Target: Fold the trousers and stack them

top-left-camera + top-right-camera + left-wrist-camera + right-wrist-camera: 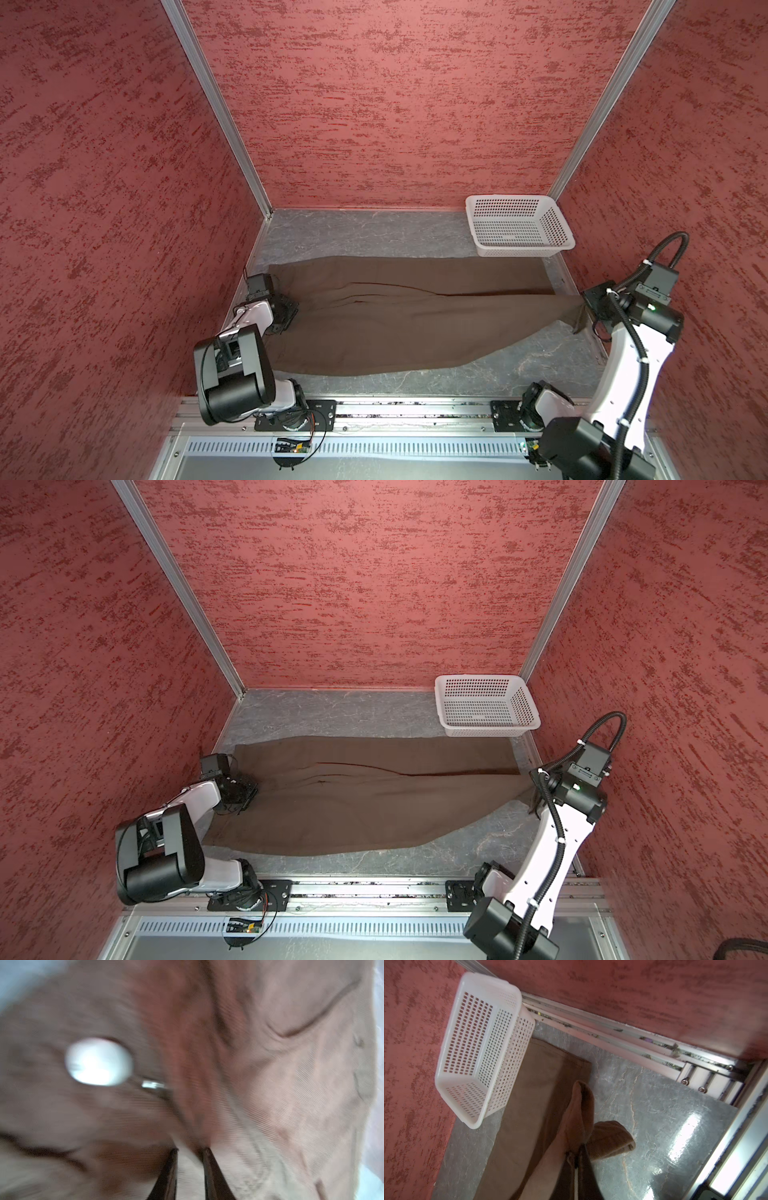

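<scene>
The dark brown trousers [395, 324] [353, 804] lie spread across the grey table, waist at the left and legs running right. My left gripper [291, 311] [249, 789] is low at the waist end. In the blurred left wrist view the left gripper [190, 1150] has a ridge of the trousers [291, 1084] between its narrow-set tips, near a pale waistband button [98, 1061]. My right gripper [586, 309] [536, 796] [576, 1155] is shut on the hem of the near leg of the trousers [529, 1105], held well above the table at the right edge. The far leg lies flat.
A white perforated basket [523, 251] [490, 731] [483, 1043] stands at the back right corner, just behind the far leg's end. Red textured walls close in the table on three sides. An aluminium rail [415, 409] runs along the front edge.
</scene>
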Robot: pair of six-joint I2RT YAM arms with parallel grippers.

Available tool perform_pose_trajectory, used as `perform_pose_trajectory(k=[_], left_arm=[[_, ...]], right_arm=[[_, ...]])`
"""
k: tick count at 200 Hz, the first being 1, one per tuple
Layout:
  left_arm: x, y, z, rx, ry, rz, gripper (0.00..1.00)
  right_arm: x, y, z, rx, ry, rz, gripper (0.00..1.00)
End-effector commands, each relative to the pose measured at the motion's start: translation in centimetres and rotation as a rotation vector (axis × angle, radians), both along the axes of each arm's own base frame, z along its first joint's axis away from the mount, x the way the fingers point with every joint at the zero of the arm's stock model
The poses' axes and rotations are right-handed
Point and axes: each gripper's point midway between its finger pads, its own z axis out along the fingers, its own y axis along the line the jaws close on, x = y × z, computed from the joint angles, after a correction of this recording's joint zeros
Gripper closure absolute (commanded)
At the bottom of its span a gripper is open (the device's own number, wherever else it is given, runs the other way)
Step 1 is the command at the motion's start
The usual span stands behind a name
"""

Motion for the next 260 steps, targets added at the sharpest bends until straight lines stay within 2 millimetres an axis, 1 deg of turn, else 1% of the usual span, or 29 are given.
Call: perform_pose_trajectory(k=[1, 18, 31, 44, 60, 65, 79, 94, 100, 106, 113, 128, 135, 159, 174, 190, 195, 197, 202, 223, 240, 260], left_arm=[[-2.4, 2.0, 0.5, 0.080, 0.053, 0.089, 0.76], [-2.7, 2.8, 1.5, 0.096, 0.029, 0.123, 0.75], [-2.7, 3.2, 2.0, 0.093, 0.008, 0.141, 0.74], [-2.6, 3.3, 2.2, 0.085, 0.000, 0.145, 0.74], [-2.3, 3.0, 2.3, 0.070, -0.004, 0.132, 0.74], [-2.2, 2.9, 2.3, 0.067, -0.005, 0.130, 0.74], [-1.9, 2.5, 2.5, 0.070, -0.004, 0.105, 0.74], [-1.7, 1.8, 2.9, 0.089, -0.001, 0.072, 0.73], [-1.5, 1.4, 3.1, 0.097, -0.001, 0.055, 0.73], [-1.4, 1.2, 3.4, 0.111, 0.001, 0.044, 0.73], [-1.2, 0.7, 3.6, 0.126, 0.003, 0.020, 0.73], [-1.0, -0.3, 4.1, 0.152, 0.013, -0.023, 0.72], [-1.0, -0.9, 4.2, 0.158, 0.019, -0.047, 0.72], [-1.9, -3.1, 4.3, 0.169, 0.057, -0.124, 0.71], [-2.8, -4.1, 4.3, 0.184, 0.077, -0.157, 0.71], [-3.8, -4.7, 3.9, 0.185, 0.098, -0.166, 0.70], [-4.2, -4.8, 3.6, 0.178, 0.105, -0.160, 0.70], [-4.3, -4.9, 3.5, 0.175, 0.107, -0.159, 0.70], [-4.6, -5.0, 3.1, 0.166, 0.115, -0.154, 0.70], [-5.5, -4.9, 1.8, 0.152, 0.153, -0.131, 0.70], [-5.6, -4.5, 1.2, 0.166, 0.183, -0.122, 0.71], [-5.6, -3.5, 0.3, 0.147, 0.220, -0.098, 0.71]], right_arm=[[-1.8, -0.7, -1.3, -0.033, 0.064, -0.065, 1.00], [-1.8, -0.5, -3.7, -0.007, 0.072, -0.067, 1.00], [-1.4, -0.7, -5.3, 0.003, 0.068, -0.071, 1.00], [-0.8, -1.2, -7.0, 0.014, 0.063, -0.083, 1.00], [0.3, -0.9, -9.9, 0.074, 0.065, -0.061, 1.00], [0.6, -0.8, -10.7, 0.095, 0.069, -0.053, 0.96], [1.3, -0.5, -12.6, 0.141, 0.074, -0.029, 0.80], [1.6, -0.8, -13.3, 0.139, 0.082, -0.025, 0.56], [1.5, -1.0, -13.2, 0.125, 0.089, -0.028, 0.49], [1.4, -1.3, -12.9, 0.102, 0.093, -0.028, 0.45], [1.2, -1.7, -12.5, 0.076, 0.101, -0.033, 0.41], [0.7, -2.3, -11.3, 0.014, 0.109, -0.042, 0.39], [0.6, -2.5, -10.6, -0.013, 0.104, -0.045, 0.39], [0.4, -2.2, -9.0, -0.068, 0.075, -0.022, 0.52], [0.7, -1.3, -8.8, -0.082, 0.074, 0.015, 0.59], [1.5, 0.1, -9.1, -0.094, 0.085, 0.073, 0.72], [1.7, 0.4, -9.2, -0.098, 0.086, 0.087, 0.76], [2.0, 0.9, -9.3, -0.098, 0.087, 0.112, 0.78], [2.5, 1.6, -9.4, -0.098, 0.088, 0.139, 0.81], [4.0, 4.1, -10.6, -0.085, 0.116, 0.249, 0.89], [4.8, 5.7, -11.5, -0.080, 0.148, 0.323, 0.92], [5.5, 6.9, -12.2, -0.064, 0.158, 0.371, 0.92]])
